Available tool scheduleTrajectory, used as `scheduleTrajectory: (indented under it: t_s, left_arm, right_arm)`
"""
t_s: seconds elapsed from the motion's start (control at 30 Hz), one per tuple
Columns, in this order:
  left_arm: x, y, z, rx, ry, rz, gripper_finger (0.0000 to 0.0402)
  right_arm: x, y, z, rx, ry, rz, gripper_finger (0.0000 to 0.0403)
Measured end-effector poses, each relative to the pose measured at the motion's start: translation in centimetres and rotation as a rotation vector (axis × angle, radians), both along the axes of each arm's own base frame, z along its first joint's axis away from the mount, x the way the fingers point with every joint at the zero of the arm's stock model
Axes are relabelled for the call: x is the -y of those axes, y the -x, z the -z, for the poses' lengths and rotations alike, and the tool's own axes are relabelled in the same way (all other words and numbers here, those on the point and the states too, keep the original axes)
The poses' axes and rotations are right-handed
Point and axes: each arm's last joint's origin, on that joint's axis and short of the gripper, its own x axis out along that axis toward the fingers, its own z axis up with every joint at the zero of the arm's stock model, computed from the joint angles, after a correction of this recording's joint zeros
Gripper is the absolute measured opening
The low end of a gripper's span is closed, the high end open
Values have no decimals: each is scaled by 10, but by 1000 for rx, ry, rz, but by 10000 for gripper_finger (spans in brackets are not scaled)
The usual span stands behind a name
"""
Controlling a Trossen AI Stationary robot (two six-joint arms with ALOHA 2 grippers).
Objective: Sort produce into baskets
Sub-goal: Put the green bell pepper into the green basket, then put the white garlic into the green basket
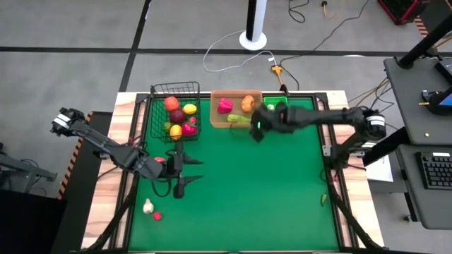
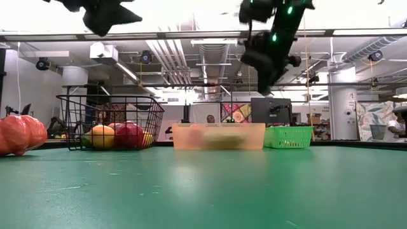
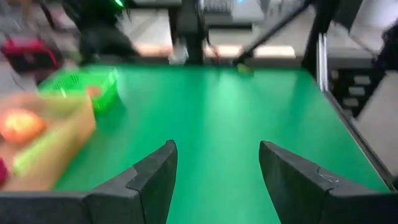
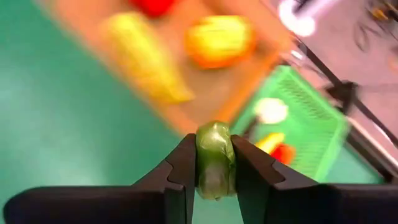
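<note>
Green table mat (image 1: 268,190) edged by pale wooden boards (image 1: 106,212). Far floor: white round-based post (image 1: 256,32) and loose cables (image 1: 233,53). Right: dark desk (image 1: 417,92) carrying a keyboard (image 1: 436,171).

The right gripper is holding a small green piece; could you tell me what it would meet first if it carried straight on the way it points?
Probably the tan tray: the right gripper, jaws shut on the green piece, points at its near edge, with the green bin just beside. Depth is unclear.
</note>
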Motion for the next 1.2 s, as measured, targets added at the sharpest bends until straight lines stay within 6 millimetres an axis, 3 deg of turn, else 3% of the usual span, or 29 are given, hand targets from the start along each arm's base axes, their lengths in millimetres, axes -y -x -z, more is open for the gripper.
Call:
scheduleTrajectory:
  t_s: [0.2,0.37,0.57,0.83,1.2]
  left_arm:
    - [-4,9,-12,-277,91,-84,210]
    - [-5,14,-23,-474,113,-175,210]
    - [0,9,-24,-616,158,-174,210]
    - [11,0,-7,-797,253,-112,210]
    - [37,13,15,-1149,427,-74,210]
  right_arm:
    - [74,32,12,-46,-49,200,86]
    - [102,46,30,23,-134,230,102]
    - [108,54,42,21,-137,252,144]
    - [106,53,41,15,-131,237,199]
    - [104,51,41,14,-129,216,223]
